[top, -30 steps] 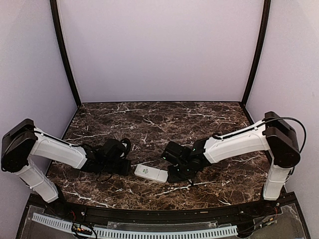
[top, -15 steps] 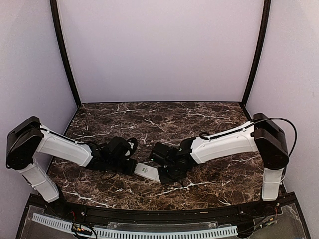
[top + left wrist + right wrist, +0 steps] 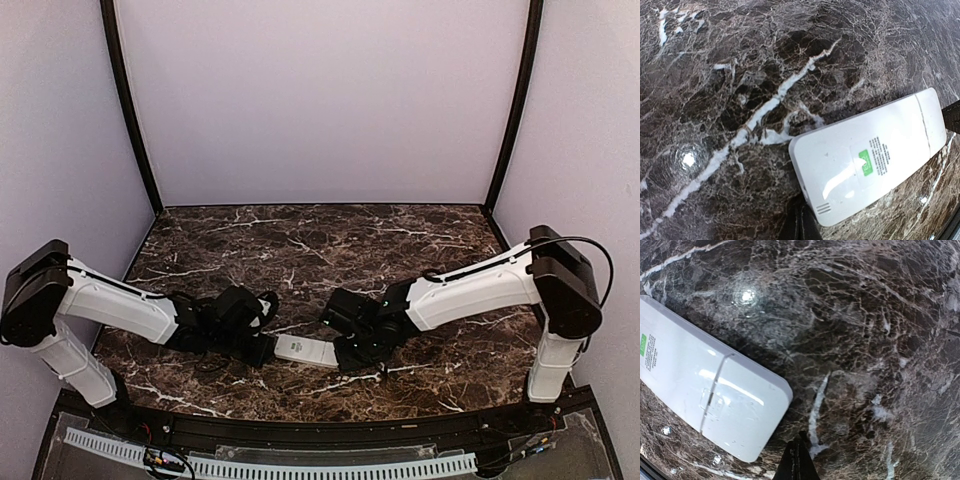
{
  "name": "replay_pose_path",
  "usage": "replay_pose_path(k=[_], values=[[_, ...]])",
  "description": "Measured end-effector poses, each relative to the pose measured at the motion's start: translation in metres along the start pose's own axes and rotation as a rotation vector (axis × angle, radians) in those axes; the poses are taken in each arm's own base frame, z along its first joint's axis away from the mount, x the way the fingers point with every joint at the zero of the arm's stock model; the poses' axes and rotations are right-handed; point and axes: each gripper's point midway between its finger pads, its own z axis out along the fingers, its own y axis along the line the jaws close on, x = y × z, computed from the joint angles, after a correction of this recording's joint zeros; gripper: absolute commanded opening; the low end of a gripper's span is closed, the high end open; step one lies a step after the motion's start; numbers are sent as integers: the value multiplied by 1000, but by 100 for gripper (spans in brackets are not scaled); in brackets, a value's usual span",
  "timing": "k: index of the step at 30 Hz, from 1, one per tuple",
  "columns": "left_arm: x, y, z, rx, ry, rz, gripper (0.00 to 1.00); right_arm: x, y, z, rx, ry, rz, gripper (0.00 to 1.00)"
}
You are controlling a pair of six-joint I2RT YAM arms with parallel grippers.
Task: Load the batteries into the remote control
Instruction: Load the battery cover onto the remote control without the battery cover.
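Observation:
The white remote control lies back side up on the dark marble table, between my two grippers. Its back shows a green label and a closed battery cover. My left gripper is shut and empty, its tip touching the remote's left end. My right gripper is shut and empty, just off the remote's right end. In the top view the left gripper and the right gripper flank the remote. No batteries are in view.
The marble table is bounded by pale purple walls at the back and sides. A black rail with a white cable strip runs along the near edge.
The remote has shifted slightly right and now lies more level. The right arm drew back to the right; the left gripper followed the remote's left end.

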Motion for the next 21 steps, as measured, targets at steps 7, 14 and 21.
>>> replay_pose_path(k=[7,14,21], values=[[3,-1,-1,18,15,-5,0,8,-7,-2,7,12,17,0],[4,-3,0,33,25,-9,0,7,-2,-1,9,21,17,0],[-2,-3,4,40,27,-9,0,-4,13,4,39,60,-11,0]])
